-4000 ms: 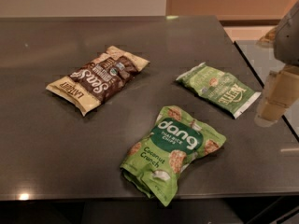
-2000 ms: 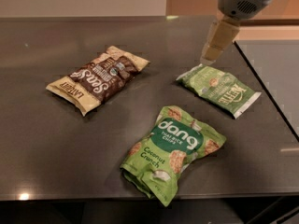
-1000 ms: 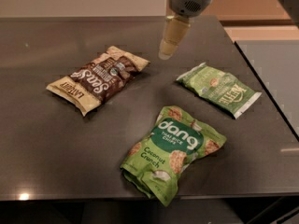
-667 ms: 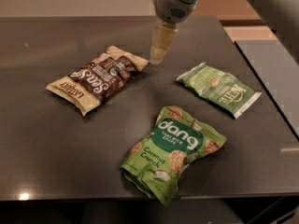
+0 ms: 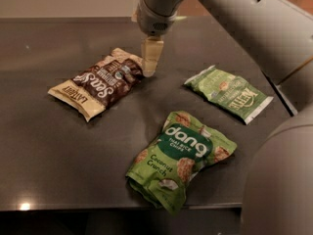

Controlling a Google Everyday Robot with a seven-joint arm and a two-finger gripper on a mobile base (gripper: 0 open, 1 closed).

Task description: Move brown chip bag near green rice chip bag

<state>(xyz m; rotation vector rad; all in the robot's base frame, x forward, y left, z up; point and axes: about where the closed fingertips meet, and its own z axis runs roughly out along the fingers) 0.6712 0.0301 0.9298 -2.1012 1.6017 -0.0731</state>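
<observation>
The brown chip bag (image 5: 100, 82) lies flat on the dark table (image 5: 44, 151), left of centre, with cream ends and white script. The green rice chip bag (image 5: 182, 158), puffy with a dark "dang" oval, lies near the front edge, right of centre. My gripper (image 5: 149, 70) hangs from the arm that comes in from the upper right. Its tan tip points down just over the right end of the brown bag. It holds nothing that I can see.
A flatter green "Kettle" bag (image 5: 229, 93) with white ends lies at the right. The arm's grey body (image 5: 279, 180) fills the lower right corner. The table's front edge runs along the bottom, and its right edge lies past the Kettle bag.
The gripper has swept from the right side of the table leftward and down, past the Kettle bag, to the right end of the brown bag. The bags have not moved.
</observation>
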